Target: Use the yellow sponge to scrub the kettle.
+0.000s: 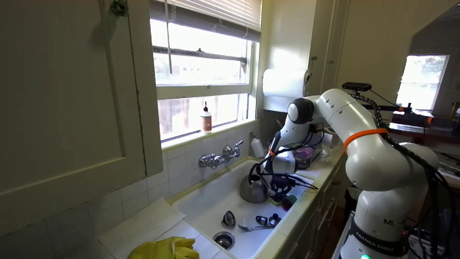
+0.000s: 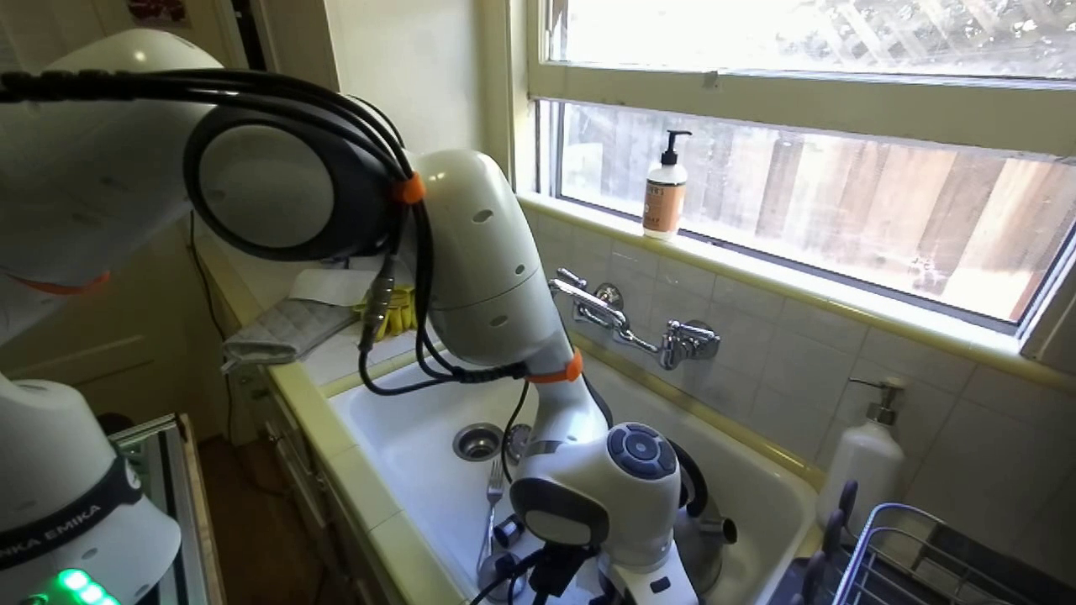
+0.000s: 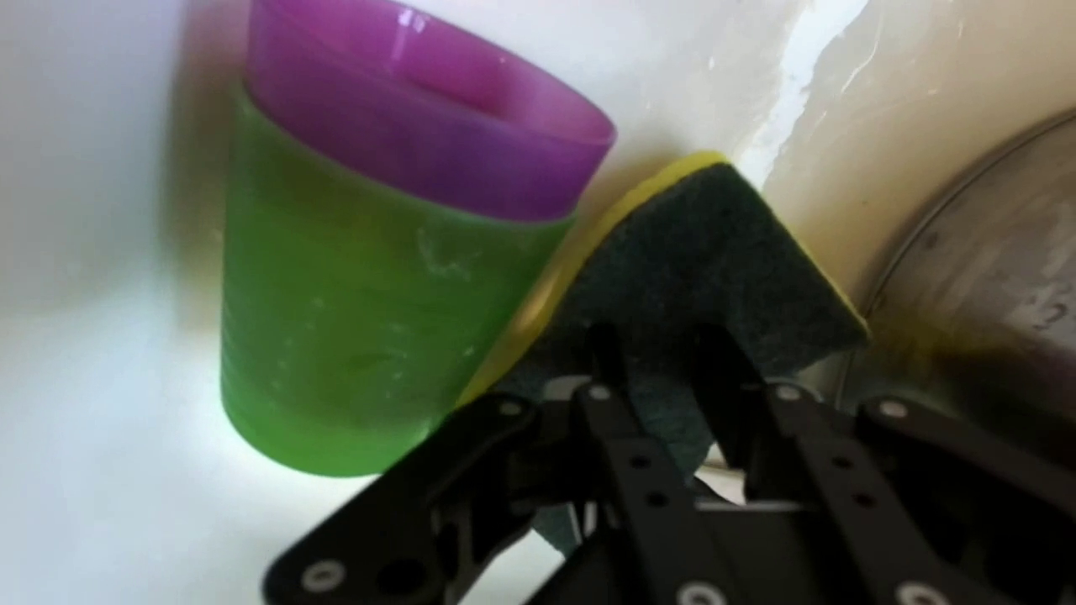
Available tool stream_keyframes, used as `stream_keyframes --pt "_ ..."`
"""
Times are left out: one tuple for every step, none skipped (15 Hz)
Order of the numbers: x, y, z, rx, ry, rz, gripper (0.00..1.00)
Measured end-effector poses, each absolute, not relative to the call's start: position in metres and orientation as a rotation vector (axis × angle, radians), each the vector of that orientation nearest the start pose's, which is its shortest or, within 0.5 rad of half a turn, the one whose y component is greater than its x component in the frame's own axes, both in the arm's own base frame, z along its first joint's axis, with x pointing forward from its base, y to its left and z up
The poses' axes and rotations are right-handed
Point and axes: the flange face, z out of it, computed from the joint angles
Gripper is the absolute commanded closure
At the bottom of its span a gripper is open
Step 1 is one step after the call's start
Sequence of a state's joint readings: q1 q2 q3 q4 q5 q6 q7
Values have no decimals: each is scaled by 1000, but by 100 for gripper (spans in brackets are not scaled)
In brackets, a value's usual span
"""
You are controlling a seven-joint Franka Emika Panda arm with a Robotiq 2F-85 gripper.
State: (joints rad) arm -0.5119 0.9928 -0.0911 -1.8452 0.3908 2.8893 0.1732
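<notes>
Between the green-and-purple plastic cup [image 3: 370, 328] and the domed metal kettle [image 1: 251, 193], the yellow, dark-green-faced sponge [image 3: 723, 252] is overlain by the narrowly parted black gripper [image 3: 657, 344]; whether it is pinched cannot be told, so closure is best confirmed before lifting.
</notes>
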Motion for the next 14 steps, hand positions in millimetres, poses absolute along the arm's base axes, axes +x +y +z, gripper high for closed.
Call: stream_keyframes --pt "478 -358 -3 -2651 1637 -136 30" --pt "480 -359 1 -2653 1628 -170 23" --pt "482 -361 4 -2652 1622 -201 17" --pt "484 -362 8 -2652 1615 -231 8" --pt "486 -364 10 -2647 1611 -250 2" --pt "486 -364 12 -2639 1612 -255 0" --pt "486 -365 11 -2632 1615 -255 0" --pt "485 -365 10 -2626 1616 -248 0" --pt "484 -364 8 -2621 1616 -236 0" --pt "483 -363 6 -2615 1615 -221 0" --pt "483 -362 4 -2609 1615 -207 0" --pt "482 -362 2 -2606 1615 -198 0" --pt "482 -363 0 -2604 1616 -192 1" --pt "482 -364 0 -2602 1617 -190 0"
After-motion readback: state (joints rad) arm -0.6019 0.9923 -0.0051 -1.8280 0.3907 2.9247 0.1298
